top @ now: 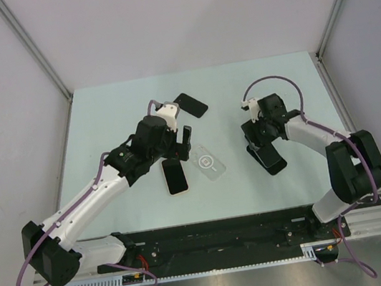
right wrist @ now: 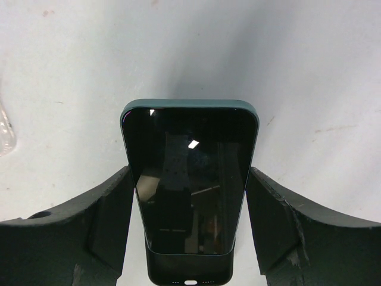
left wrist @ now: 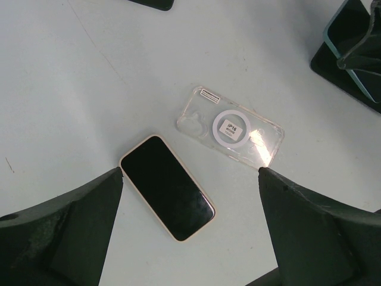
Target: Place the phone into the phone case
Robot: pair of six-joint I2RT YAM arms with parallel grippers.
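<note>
My right gripper (right wrist: 189, 173) is shut on a black-screened phone (right wrist: 189, 149), one finger against each long edge. The phone's far end is raised above a black phone case (right wrist: 190, 105). Its near end stands above the case's bottom lip (right wrist: 190, 275). In the top view this pair (top: 271, 159) rests on the table at the right, under the right gripper (top: 264, 147). My left gripper (left wrist: 190, 173) hangs open above a cream-edged phone (left wrist: 166, 187) lying screen up, and holds nothing. A clear case (left wrist: 230, 128) with a white ring lies just beyond it.
Another dark phone (top: 190, 104) lies flat at the back of the table, behind the left gripper (top: 180, 147). The cream-edged phone (top: 175, 176) and clear case (top: 206, 161) lie side by side at the middle. Grey walls close in the table's sides.
</note>
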